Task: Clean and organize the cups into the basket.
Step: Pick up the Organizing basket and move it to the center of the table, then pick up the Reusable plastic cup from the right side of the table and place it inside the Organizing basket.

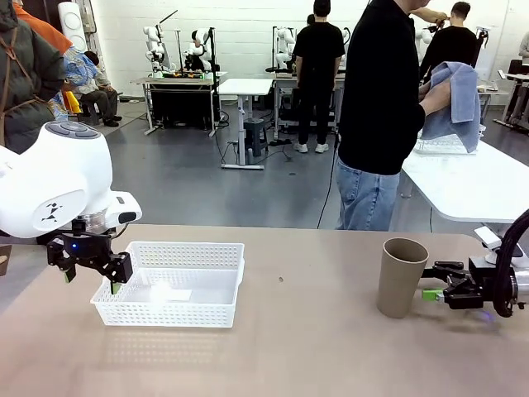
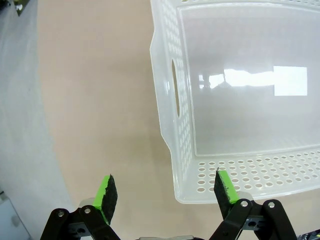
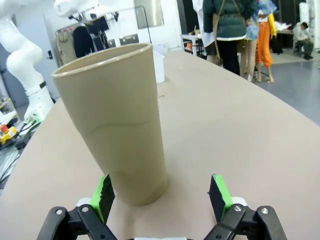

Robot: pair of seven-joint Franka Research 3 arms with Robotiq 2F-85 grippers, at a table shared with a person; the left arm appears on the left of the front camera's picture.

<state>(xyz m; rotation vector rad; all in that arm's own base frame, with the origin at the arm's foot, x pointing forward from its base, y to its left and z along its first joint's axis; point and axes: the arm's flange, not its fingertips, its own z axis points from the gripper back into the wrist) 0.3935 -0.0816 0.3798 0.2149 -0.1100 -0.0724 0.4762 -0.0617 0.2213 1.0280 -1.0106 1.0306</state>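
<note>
Left tool [image 1: 92, 279] wide apart over basket [image 1: 190, 246] corner; right tool [image 1: 431, 281] wide apart beside cup [image 1: 402, 277], possibly touching

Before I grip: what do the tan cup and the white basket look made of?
Cup: opaque matte tan, no glare, faint ring around its wall; probably moulded plastic or fibre composite, unclear which. Basket: glossy, slightly translucent white plastic; perforated walls, bright reflections on its floor.

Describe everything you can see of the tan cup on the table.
The tan cup is tall, tapered and handleless, matte, with a faint ring around its middle. It stands upright, mouth up, on the brown table, apart from the basket. The open right gripper sits at its lower half; whether a pad touches it is unclear.
</note>
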